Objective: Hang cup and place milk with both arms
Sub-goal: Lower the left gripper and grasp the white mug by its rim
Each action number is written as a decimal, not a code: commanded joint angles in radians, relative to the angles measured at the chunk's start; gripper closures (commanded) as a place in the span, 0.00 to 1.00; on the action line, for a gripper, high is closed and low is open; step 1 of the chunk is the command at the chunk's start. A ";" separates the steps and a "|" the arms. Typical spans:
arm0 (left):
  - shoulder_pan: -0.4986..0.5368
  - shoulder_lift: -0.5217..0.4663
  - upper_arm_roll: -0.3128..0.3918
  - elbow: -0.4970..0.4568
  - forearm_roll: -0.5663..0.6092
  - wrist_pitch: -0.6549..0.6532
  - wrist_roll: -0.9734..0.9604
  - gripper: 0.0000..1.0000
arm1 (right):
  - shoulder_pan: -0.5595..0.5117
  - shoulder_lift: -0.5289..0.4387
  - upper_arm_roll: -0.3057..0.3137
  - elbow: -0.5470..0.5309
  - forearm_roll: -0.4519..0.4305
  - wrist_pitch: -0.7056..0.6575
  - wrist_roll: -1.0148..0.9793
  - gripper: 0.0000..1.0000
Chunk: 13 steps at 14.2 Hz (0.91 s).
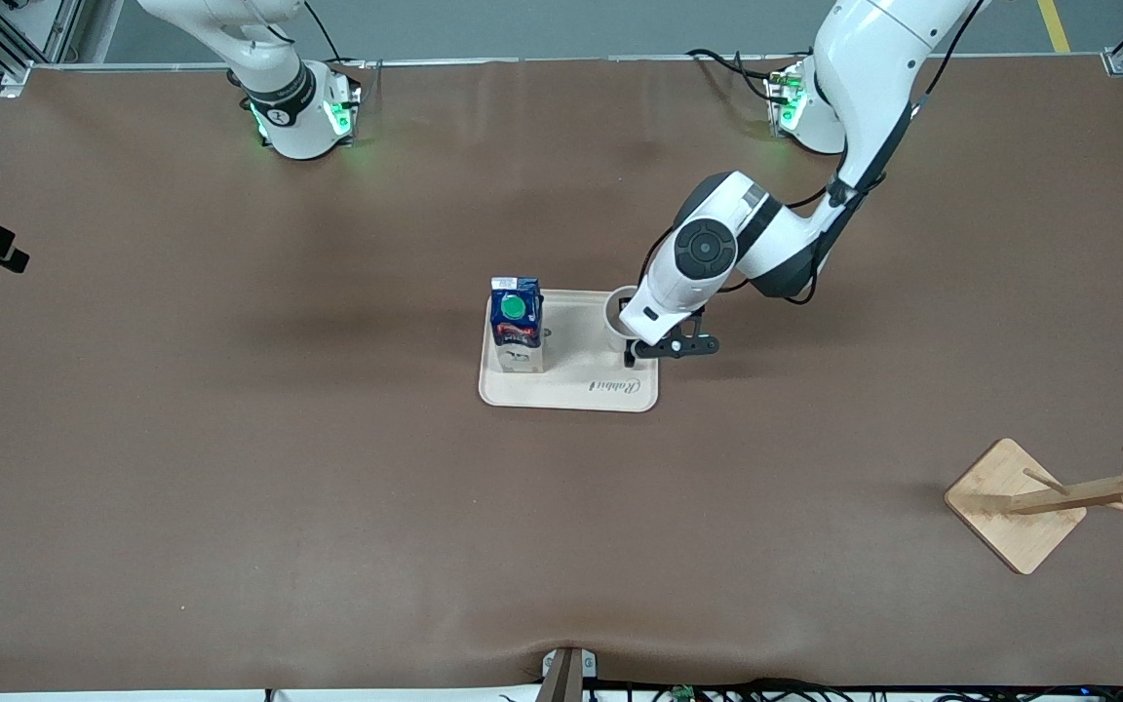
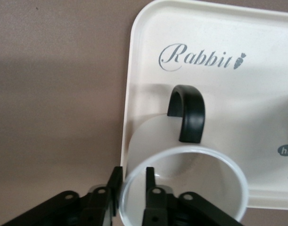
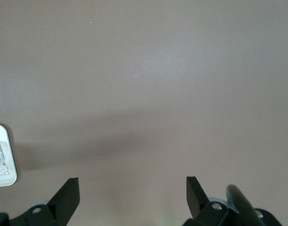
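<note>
The white cup (image 1: 617,310) stands on the cream tray (image 1: 571,390) at the end toward the left arm; its black handle (image 2: 188,110) points toward the tray's "Rabbit" lettering. My left gripper (image 1: 633,348) is down at the cup, one finger outside the rim and one inside, closing on the wall (image 2: 133,181). The dark-blue milk carton (image 1: 516,327) with a green cap stands upright on the tray's other end. My right gripper (image 3: 133,188) is open and empty over bare table; it shows at the far left edge of the front view.
A wooden mug rack (image 1: 1010,507) with pegs stands near the table's front corner at the left arm's end. The brown mat (image 1: 230,439) covers the table. A pale printed corner (image 3: 1,162) shows at the edge of the right wrist view.
</note>
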 commanded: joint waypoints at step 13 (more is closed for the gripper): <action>0.102 -0.168 0.002 0.090 0.042 -0.066 0.126 1.00 | 0.032 0.043 0.019 0.020 0.010 -0.004 -0.012 0.00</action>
